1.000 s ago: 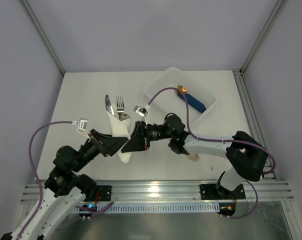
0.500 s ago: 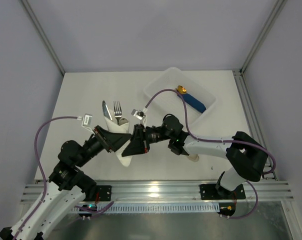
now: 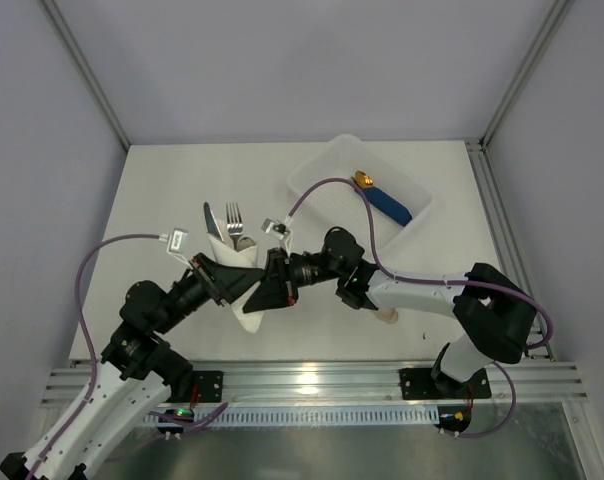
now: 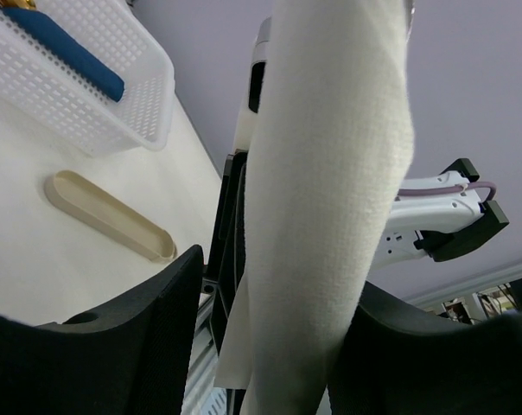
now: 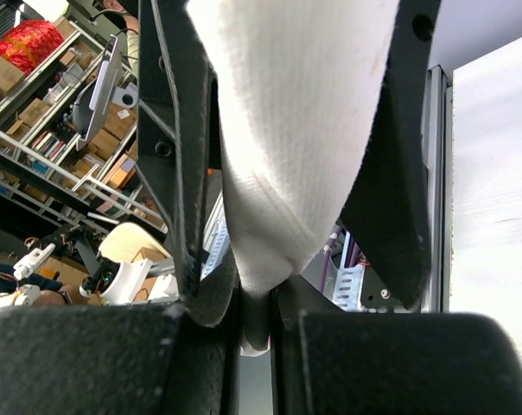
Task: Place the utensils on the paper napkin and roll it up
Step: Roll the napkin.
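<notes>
While right gripper (image 5: 257,304) clamps napkin roll (image 5: 296,130), tray (image 3: 317,158) stands well apart.

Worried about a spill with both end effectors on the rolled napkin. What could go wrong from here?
The slim silver metal utensils stick out of the far end of the rolled white paper napkin; tilting could slide them out.
The right end effector pinches only the napkin's tapered end, which might tear or unroll.
Whether the left end effector grips is unclear, so support may be weak.
</notes>
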Controlling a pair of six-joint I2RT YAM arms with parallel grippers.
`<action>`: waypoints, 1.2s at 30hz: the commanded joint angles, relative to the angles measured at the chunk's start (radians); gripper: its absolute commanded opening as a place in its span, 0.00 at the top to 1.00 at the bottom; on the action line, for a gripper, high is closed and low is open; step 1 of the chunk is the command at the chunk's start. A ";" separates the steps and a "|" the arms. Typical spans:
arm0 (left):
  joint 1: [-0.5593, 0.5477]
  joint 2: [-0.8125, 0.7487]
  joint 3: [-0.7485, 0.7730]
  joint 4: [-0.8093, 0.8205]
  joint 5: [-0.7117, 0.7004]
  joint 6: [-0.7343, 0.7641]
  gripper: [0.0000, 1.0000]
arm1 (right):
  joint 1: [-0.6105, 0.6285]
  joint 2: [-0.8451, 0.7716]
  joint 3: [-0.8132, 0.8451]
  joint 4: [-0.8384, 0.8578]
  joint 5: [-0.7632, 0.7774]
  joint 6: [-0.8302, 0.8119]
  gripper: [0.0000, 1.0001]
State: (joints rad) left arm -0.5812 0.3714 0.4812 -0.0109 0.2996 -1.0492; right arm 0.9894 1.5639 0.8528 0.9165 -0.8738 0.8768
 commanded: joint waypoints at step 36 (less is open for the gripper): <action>0.000 0.000 0.060 -0.110 -0.019 0.009 1.00 | 0.006 -0.128 0.072 -0.255 0.107 -0.188 0.44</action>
State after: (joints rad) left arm -0.5800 0.3668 0.4789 -0.0700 0.2848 -1.0595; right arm 0.9943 1.4994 0.8799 0.6907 -0.8162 0.7753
